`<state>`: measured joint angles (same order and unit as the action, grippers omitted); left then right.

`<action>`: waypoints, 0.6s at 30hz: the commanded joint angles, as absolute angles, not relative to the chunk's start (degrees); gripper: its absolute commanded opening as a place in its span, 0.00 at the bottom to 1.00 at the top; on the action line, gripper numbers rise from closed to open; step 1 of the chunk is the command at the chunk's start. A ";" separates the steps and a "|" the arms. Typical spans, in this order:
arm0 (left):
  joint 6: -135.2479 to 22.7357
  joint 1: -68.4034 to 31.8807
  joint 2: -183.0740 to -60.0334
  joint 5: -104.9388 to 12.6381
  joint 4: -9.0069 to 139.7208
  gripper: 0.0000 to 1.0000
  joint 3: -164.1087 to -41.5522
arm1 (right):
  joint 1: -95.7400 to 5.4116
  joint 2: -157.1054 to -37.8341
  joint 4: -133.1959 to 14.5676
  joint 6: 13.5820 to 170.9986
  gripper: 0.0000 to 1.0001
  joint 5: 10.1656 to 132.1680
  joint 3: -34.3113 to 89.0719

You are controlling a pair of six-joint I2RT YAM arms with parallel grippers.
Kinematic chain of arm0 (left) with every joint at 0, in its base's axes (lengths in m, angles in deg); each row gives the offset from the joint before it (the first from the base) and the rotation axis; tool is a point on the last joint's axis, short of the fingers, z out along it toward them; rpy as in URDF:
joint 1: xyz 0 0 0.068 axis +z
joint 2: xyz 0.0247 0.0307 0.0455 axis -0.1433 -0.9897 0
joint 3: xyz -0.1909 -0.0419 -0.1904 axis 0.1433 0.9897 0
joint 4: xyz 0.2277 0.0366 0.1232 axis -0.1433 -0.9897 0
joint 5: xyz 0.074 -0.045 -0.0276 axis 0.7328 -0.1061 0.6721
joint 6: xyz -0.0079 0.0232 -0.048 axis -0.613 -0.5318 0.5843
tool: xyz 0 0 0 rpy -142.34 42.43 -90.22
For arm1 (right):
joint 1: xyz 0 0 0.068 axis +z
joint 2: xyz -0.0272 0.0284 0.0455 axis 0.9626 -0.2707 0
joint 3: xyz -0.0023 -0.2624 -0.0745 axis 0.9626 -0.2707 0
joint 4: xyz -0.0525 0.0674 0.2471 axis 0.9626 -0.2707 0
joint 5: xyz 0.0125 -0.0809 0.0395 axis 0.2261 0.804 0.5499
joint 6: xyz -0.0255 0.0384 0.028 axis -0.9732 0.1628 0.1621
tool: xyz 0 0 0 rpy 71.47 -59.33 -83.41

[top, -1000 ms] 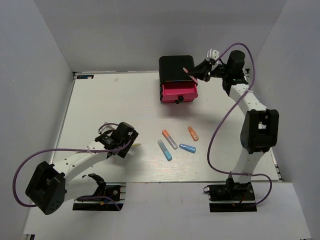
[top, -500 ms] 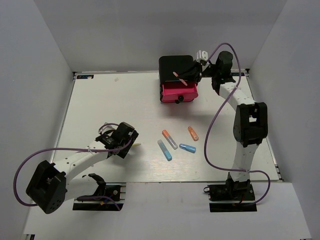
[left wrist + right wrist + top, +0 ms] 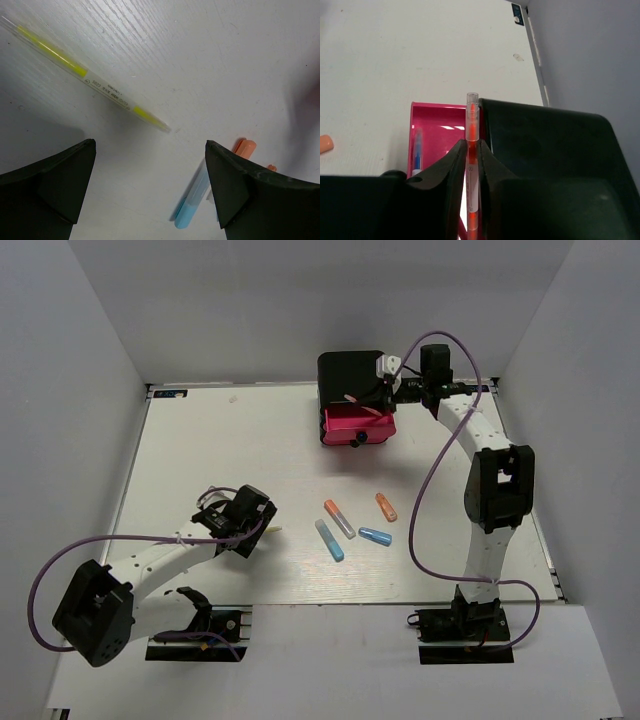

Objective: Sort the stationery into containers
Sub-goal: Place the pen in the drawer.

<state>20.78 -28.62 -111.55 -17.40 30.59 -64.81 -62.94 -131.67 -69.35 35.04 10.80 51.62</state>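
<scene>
At the worktop's [image 3: 200, 440] 8 o'clock, the left jaws are spread wide with nothing held, just by the yellow pen [image 3: 90, 80]. Four markers [image 3: 340, 518] are scattered near the centre. At 12 o'clock, the red pen [image 3: 472, 165] is pinched between the nearly closed right jaws over the open pink drawer [image 3: 437, 140], in which a bluish pen [image 3: 417, 150] is lying.

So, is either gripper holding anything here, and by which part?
The right gripper pinches the orange-red pen by its barrel, one end poking out past the jaws near the open pink drawer. The left gripper is open and holds nothing.
</scene>
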 commanded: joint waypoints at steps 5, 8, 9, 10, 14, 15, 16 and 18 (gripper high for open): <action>21.55 -28.41 -112.42 -16.44 30.12 1.00 -65.03 | -61.99 -128.54 -79.37 26.06 0.69 13.59 52.03; 21.55 -28.41 -113.64 -16.44 29.60 1.00 -65.64 | -61.81 -126.78 -77.63 27.90 0.79 13.59 51.59; 21.55 -28.41 -114.26 -16.44 29.59 1.00 -65.64 | -61.90 -126.26 -76.22 29.30 0.79 13.85 51.33; 21.55 -28.41 -114.26 -15.83 29.59 1.00 -65.64 | -61.90 -124.86 -75.51 31.31 0.79 13.94 51.15; 21.55 -28.41 -116.45 -15.31 28.54 1.00 -67.74 | -61.03 -121.07 -62.56 43.33 0.74 16.05 47.91; 21.55 -28.41 -116.98 -15.30 27.84 1.00 -68.53 | -61.54 -119.67 -60.41 45.55 0.70 19.53 46.59; 21.55 -28.41 -116.99 -15.30 26.88 1.00 -68.54 | -61.72 -118.09 -59.87 47.57 0.54 20.79 45.36; 21.55 -28.41 -119.00 -15.30 25.47 1.00 -70.29 | -61.81 -116.33 -51.19 56.54 0.40 23.07 42.99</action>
